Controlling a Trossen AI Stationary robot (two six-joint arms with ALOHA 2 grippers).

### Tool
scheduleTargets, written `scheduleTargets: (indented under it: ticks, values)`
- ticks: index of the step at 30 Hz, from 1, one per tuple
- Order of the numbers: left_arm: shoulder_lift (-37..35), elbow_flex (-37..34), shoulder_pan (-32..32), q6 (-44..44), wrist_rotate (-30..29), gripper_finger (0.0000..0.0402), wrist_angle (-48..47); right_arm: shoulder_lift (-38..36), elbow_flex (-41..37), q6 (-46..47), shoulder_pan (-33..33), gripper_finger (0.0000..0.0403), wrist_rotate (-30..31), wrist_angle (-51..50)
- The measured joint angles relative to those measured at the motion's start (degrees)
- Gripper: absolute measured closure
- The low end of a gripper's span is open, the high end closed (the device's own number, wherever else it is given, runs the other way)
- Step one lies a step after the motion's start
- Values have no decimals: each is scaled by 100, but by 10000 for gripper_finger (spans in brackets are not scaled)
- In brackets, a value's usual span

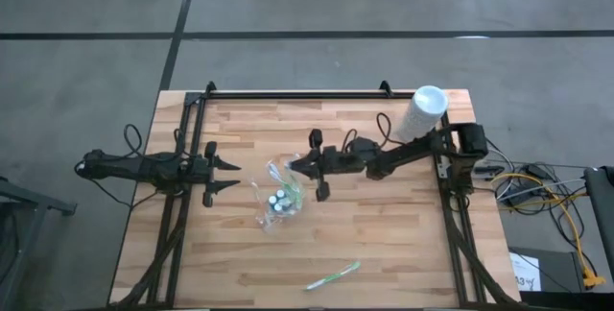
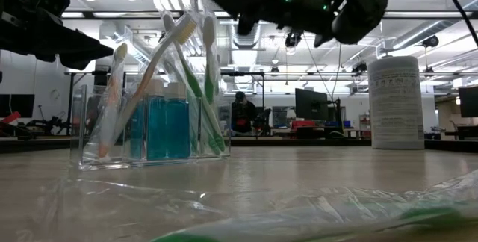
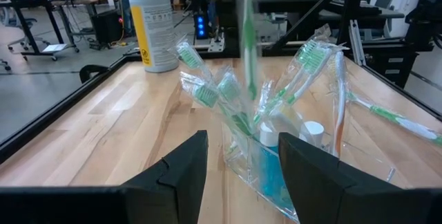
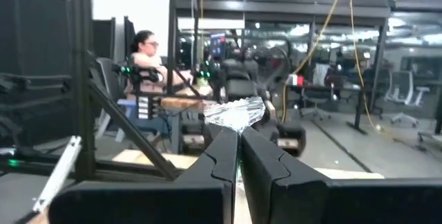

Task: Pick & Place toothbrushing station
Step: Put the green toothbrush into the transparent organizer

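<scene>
Standing at frame centre in the high view, your clear organizer [image 1: 278,199] holds brushes and bottles. Right gripper [image 1: 299,167] hangs just above its upper right, fingers pressed together on a wrapped toothbrush [image 3: 246,37] pointing straight down. Left gripper [image 1: 233,176] waits spread, level with it on the left. Another toothbrush [image 1: 333,275] lies lower centre.

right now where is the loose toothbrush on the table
In the high view the loose toothbrush lies alone near the table's front edge, right of centre, well clear of the clear holder mid-table.
</scene>
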Motion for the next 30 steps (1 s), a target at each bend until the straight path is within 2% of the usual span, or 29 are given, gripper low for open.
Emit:
scheduleTargets:
  ticks: [12,30]
  values:
    - [0,0,1,0,1,220,-1,230,-104,224,-148,394,4,-23]
    - [0,0,1,0,0,220,-1,220,-953,1462,-98,394,19,4]
